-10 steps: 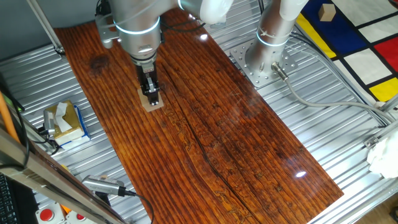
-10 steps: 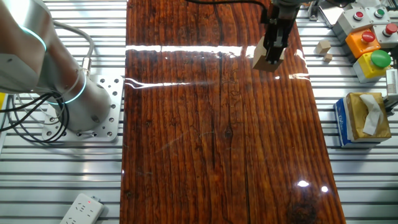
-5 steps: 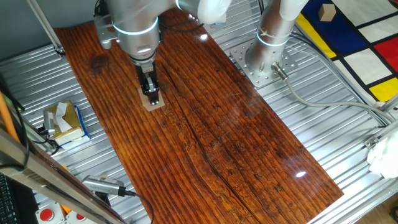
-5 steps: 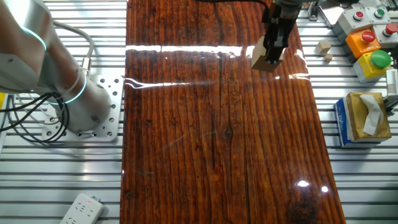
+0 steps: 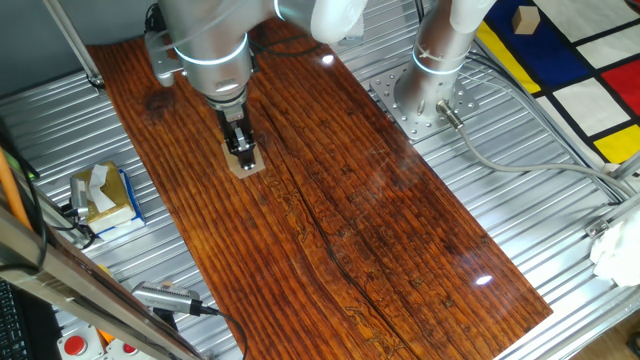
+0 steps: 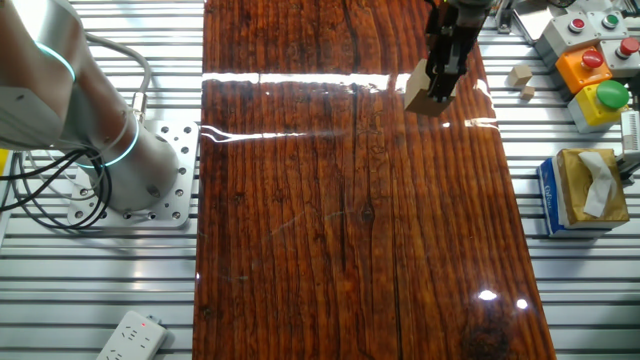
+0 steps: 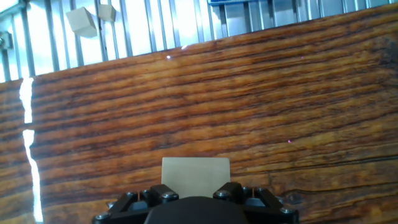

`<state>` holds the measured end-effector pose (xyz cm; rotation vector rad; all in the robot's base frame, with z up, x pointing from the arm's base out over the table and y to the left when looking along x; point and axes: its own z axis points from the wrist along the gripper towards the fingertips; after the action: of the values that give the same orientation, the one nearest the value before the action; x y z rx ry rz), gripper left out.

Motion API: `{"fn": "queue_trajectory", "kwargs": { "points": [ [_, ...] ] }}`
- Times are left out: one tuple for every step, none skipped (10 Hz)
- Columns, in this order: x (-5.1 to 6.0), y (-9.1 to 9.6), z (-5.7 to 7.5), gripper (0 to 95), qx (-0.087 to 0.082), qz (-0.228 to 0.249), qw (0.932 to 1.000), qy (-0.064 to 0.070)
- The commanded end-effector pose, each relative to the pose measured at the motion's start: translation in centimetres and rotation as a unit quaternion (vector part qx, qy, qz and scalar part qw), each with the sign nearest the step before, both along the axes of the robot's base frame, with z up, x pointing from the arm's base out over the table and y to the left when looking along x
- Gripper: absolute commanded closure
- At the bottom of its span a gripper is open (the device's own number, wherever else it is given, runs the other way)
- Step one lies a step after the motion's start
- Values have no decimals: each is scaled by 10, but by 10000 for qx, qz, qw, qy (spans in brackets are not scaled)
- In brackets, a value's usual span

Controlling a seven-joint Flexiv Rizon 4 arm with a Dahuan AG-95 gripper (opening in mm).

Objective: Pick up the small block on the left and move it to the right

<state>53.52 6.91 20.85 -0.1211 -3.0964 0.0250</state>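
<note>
Tan small block (image 7: 195, 175) — pincer (image 5: 241, 152) fingertips hidden in hand view.

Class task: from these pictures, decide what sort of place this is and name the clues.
Probably a robotics lab bench: a ribbed aluminium table, a bolted arm base, and coloured push-button switches.

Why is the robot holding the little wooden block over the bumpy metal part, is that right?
Not quite. The fingers do hold the small block, but over the brown wooden board, not the ribbed metal; the other fixed view shows it.
</note>
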Motion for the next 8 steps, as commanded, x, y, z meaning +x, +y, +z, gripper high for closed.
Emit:
{"fn": "queue_trajectory", "kwargs": {
  "points": [
    [2, 0, -1, 950, 1, 102, 9999, -111],
    [2, 0, -1, 950, 6, 181, 9997, -138],
    [2, 0, -1, 950, 12, 216, 9997, -134],
    [2, 0, -1, 950, 19, 282, 9995, -132],
    [2, 0, -1, 950, 21, 420, 9990, -123],
    [2, 0, -1, 950, 24, 472, 9988, -129],
    [2, 0, -1, 950, 31, 628, 9979, -151],
    [2, 0, -1, 950, 31, 722, 9972, -177]
  ]
}}
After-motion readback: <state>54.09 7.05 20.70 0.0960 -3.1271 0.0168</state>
